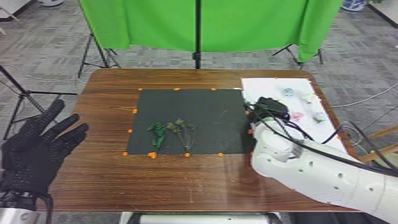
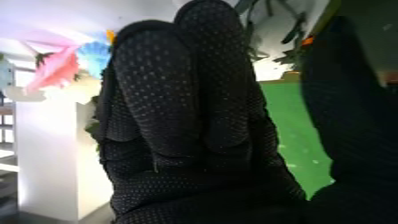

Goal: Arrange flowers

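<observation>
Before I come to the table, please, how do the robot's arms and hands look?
The right arm has a white, rounded shell, with black cables running along it. The left arm is pale near the wrist. The left hand and the right hand wear black fabric gloves; the right one shows small lighter dots.

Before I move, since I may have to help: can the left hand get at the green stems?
Probably yes: the left hand is open by the table, nothing seems to block its way to the green stems, and the right hand is off to their right.
</observation>
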